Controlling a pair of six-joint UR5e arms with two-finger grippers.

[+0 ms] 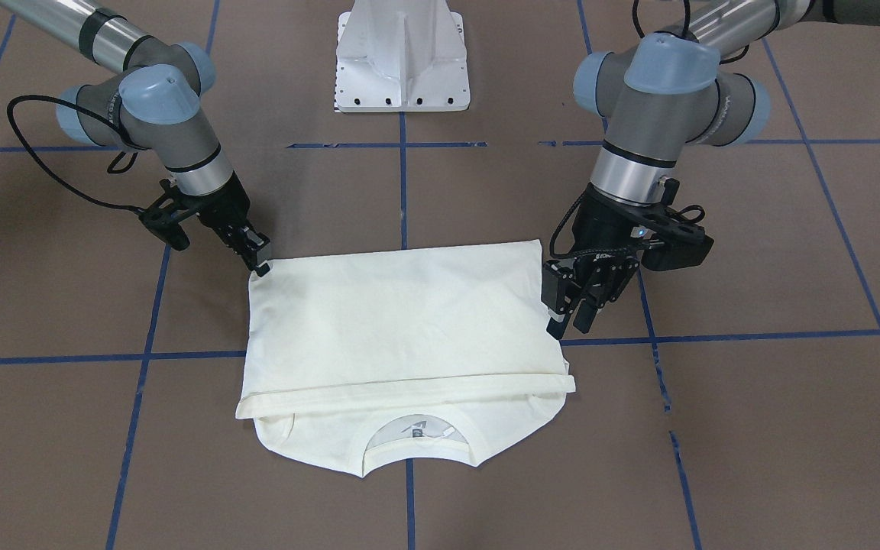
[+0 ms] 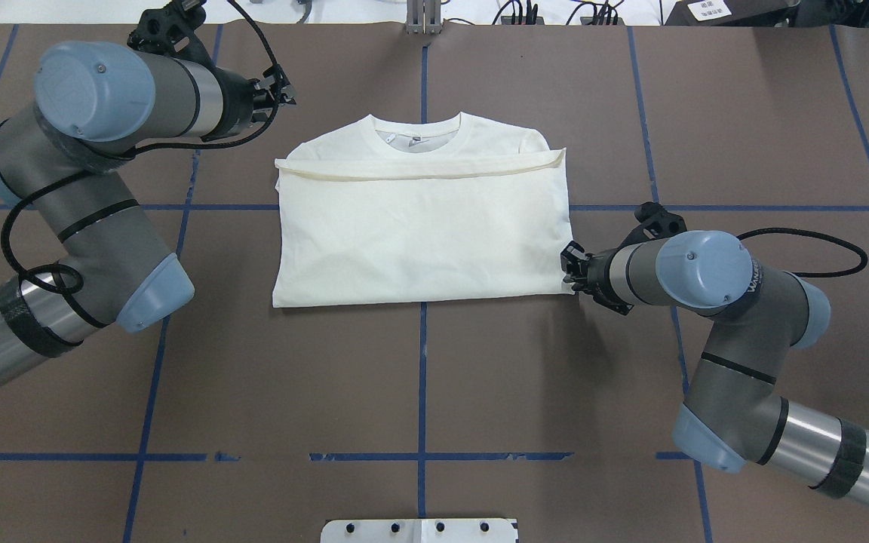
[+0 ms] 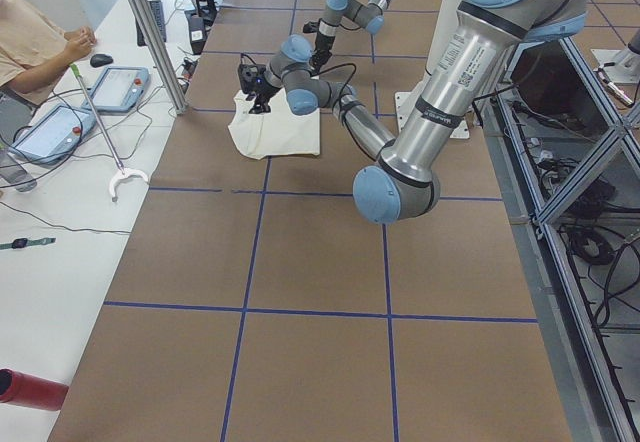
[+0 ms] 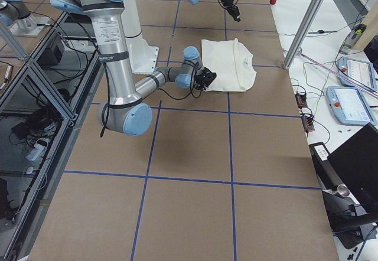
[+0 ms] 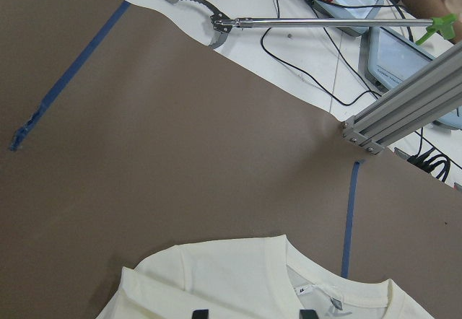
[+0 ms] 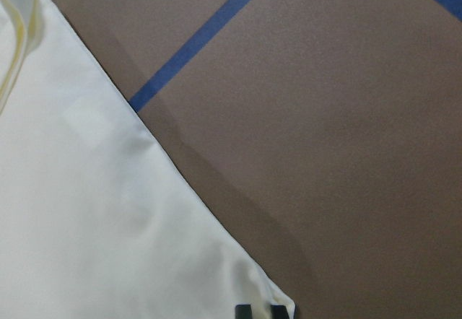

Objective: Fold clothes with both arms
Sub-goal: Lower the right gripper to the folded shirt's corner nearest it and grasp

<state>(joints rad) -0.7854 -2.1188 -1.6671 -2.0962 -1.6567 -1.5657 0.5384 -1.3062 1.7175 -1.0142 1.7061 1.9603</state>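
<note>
T-shirt [image 2: 419, 241] lies flat on the table [image 2: 419, 377], centre, folded in half. Right pincer [image 2: 572, 273] sits at its near-right corner, fingers drawn close together with the corner cloth between them. Left pincer [image 2: 284, 92] hangs above the table just off the far-left shoulder, fingers about half open, holding nothing. Neck [image 2: 423, 136] points to the far side, hem [image 2: 419, 172] lies just below it. Long axis runs left-right.
</note>
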